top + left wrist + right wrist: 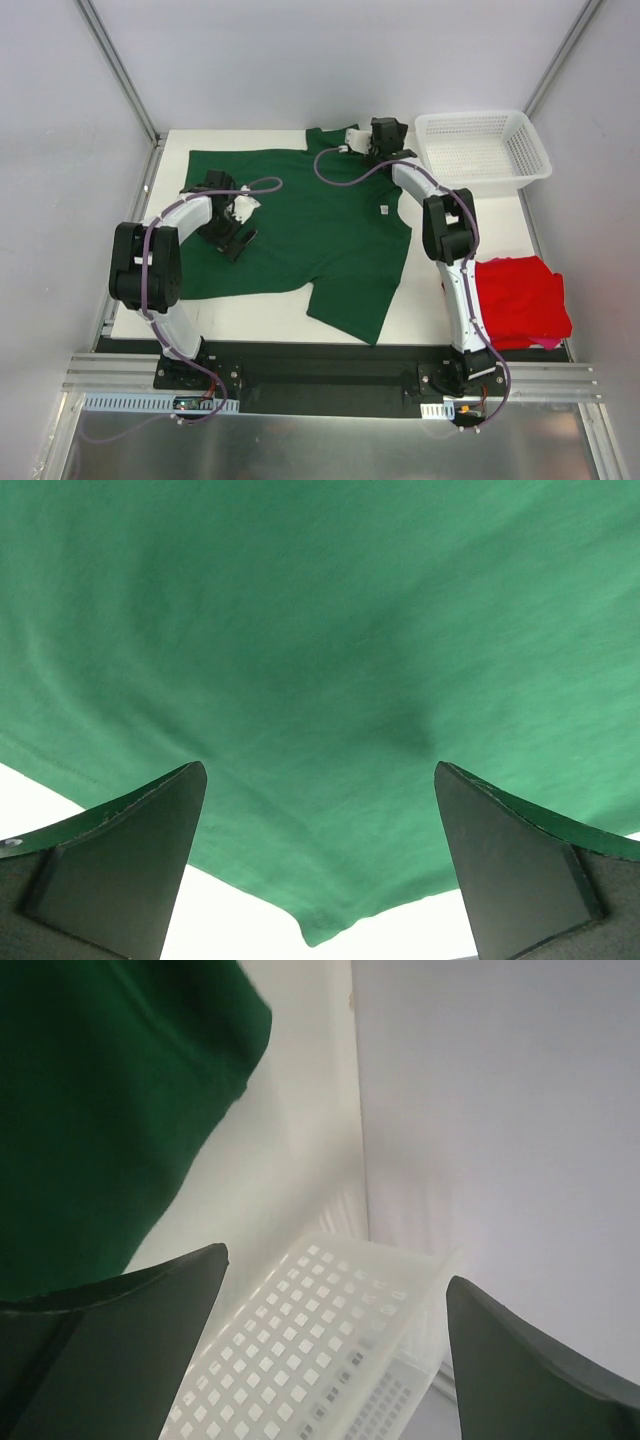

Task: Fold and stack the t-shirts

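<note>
On a white desk (260, 315), a red shirt (520, 300) lies near the right front corner, a green shirt (320, 225) is spread flat mid-desk under the released, empty left end effector (235, 240), and the released right end effector (385, 135) hovers at its far edge near a white basket (480, 150).

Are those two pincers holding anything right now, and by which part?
Nothing is held. The left pincer hangs open over the dark green t-shirt, and the right pincer is open beside the shirt's far edge, facing the white mesh basket.
</note>
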{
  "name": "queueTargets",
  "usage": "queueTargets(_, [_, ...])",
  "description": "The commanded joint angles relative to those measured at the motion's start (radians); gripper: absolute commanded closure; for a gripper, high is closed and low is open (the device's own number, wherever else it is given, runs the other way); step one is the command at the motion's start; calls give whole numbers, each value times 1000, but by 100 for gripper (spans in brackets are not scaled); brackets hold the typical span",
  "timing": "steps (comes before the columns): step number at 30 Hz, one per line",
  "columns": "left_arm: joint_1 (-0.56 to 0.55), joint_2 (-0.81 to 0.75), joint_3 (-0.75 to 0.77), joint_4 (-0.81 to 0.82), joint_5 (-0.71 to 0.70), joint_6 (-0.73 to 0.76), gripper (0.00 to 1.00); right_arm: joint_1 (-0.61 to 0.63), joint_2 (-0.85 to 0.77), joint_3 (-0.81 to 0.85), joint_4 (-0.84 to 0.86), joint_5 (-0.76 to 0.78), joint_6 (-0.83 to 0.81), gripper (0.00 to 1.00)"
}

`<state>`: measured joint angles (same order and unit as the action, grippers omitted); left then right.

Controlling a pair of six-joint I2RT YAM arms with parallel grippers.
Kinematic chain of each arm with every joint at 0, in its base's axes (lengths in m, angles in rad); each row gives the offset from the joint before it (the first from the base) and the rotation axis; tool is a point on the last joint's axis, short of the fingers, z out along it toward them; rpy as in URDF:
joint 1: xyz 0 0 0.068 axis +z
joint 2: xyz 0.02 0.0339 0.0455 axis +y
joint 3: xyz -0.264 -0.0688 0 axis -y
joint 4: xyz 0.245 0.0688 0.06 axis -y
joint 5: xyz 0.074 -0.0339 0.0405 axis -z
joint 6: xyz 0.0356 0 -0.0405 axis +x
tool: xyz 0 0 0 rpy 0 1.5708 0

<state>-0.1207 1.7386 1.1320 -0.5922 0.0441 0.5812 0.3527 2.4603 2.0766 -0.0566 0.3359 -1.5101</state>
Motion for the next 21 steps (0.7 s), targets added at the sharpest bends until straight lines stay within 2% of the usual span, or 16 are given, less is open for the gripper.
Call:
queueTargets(1, [46,21,9,-37,-12,49,0,-21,23,17,26,66,-42,4])
queueTargets(9, [87,47,-18,-37,-67,131,1,-24,9,-23,-32,32,-12,4])
queueTargets(21, [153,185,89,-11,-225,147,1,-23,29,14,-106,-15,46,4])
